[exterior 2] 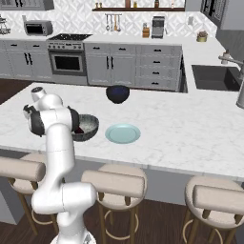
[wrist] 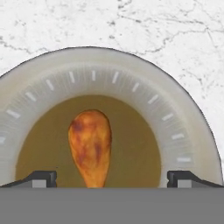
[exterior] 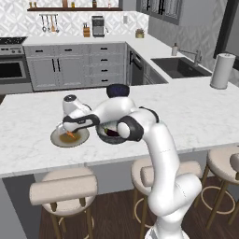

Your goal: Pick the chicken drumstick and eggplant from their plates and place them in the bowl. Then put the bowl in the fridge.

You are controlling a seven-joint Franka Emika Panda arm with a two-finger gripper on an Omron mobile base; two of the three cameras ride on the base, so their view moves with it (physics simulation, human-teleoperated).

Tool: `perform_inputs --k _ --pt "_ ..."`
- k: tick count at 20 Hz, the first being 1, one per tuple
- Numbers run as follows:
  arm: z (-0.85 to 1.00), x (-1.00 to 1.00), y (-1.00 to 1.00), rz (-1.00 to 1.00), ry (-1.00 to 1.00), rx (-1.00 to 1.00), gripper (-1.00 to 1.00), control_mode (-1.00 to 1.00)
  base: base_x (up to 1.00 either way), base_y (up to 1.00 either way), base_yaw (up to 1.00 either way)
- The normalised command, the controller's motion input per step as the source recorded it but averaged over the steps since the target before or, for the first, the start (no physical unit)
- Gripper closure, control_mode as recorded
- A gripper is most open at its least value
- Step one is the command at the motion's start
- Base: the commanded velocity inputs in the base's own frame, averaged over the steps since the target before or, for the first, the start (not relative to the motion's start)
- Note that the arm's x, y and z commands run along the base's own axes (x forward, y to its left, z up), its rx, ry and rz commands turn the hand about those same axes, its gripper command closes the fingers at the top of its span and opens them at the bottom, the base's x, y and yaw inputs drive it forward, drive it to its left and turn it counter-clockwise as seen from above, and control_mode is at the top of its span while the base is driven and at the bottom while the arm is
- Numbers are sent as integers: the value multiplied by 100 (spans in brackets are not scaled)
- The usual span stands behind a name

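Observation:
The chicken drumstick [wrist: 90,146] lies orange-brown in the middle of the olive-brown plate [wrist: 144,100] with the grey rim, at the left of the island counter [exterior: 70,135]. My gripper [wrist: 112,179] hangs open just above it, one fingertip on each side of the drumstick, touching nothing. It also shows over the plate's left part [exterior: 63,128]. To the right of this plate stands the grey-blue bowl [exterior 2: 90,125], partly behind my arm, with the dark-purple eggplant [exterior 2: 80,128] inside. The pale teal plate [exterior 2: 123,133] beside the bowl is bare. The fridge is out of view.
A smaller dark navy bowl [exterior 2: 117,93] stands farther back on the island. A paper towel roll [exterior: 221,71] and the sink [exterior: 179,66] are at the far right. Stools [exterior: 63,189] line the near edge of the counter.

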Motion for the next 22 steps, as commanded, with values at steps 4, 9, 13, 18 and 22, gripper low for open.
perform_inputs --k 4,9,13,18,22 --pt "-4 10 2 1 0 0 -100 -100 0 0 0" --pt "-20 12 1 1 0 0 -100 -100 0 0 0" --pt "-29 13 3 1 0 0 -100 -100 0 0 0" --pt "-15 4 5 2 0 0 -100 -100 0 0 0" --pt "-17 0 3 2 0 0 100 -100 0 0 0"
